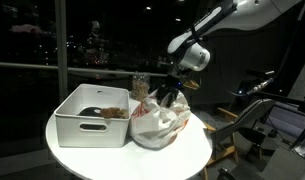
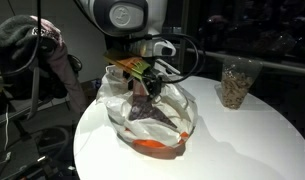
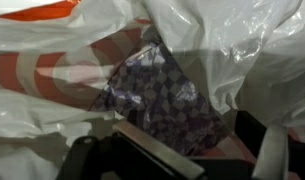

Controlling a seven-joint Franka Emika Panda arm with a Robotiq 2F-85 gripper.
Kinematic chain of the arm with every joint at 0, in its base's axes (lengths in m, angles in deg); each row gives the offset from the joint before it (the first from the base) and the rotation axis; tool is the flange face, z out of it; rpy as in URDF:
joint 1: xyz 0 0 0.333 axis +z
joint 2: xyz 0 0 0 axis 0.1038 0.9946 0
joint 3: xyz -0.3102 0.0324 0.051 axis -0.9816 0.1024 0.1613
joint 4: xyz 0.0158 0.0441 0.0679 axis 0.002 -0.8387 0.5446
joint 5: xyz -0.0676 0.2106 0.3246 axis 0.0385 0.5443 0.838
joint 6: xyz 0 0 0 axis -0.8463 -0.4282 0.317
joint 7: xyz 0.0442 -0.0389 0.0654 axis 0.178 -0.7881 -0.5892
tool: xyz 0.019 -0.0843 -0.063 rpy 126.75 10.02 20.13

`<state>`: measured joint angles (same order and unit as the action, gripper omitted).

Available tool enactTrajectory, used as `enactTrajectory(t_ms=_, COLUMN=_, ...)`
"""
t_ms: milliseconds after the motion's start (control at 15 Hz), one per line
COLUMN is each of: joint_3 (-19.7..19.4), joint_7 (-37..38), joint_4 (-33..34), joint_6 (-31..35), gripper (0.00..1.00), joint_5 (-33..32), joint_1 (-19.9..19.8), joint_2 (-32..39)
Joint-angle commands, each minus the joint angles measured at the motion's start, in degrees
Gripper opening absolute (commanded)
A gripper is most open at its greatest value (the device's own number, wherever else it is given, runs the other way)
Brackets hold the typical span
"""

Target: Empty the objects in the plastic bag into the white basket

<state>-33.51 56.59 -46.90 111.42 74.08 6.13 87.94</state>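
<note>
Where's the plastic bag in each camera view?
Exterior view: plastic bag at centre, right of the white basket.
Exterior view: plastic bag at centre, on the white table.
Wrist view: it fills the frame.
Shared landmark: the gripper at the bag's top.

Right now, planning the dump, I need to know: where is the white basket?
In an exterior view the white basket sits on the round table at the picture's left, right beside the plastic bag the gripper reaches into.
</note>
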Motion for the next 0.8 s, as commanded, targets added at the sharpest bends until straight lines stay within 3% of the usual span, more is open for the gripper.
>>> enactTrajectory(t_ms=0, joint_3=2.74, joint_7=-0.69, joint_4=0.45, joint_6=7.69, gripper=1.00, joint_5=2.87, joint_1=0.36, joint_2=1.34)
enactTrajectory(t_ms=333, joint_3=5.43, joint_7=0.96, joint_4=0.04, joint_6=17.89, gripper=1.00, joint_5=-1.11, joint_1=1.29, joint_2=6.54)
enactTrajectory(t_ms=733, joint_3=5.95, joint_7=0.02, joint_4=-4.02, joint_6=14.87, gripper=1.00, joint_5=-6.13, joint_1=-0.98, joint_2=9.99)
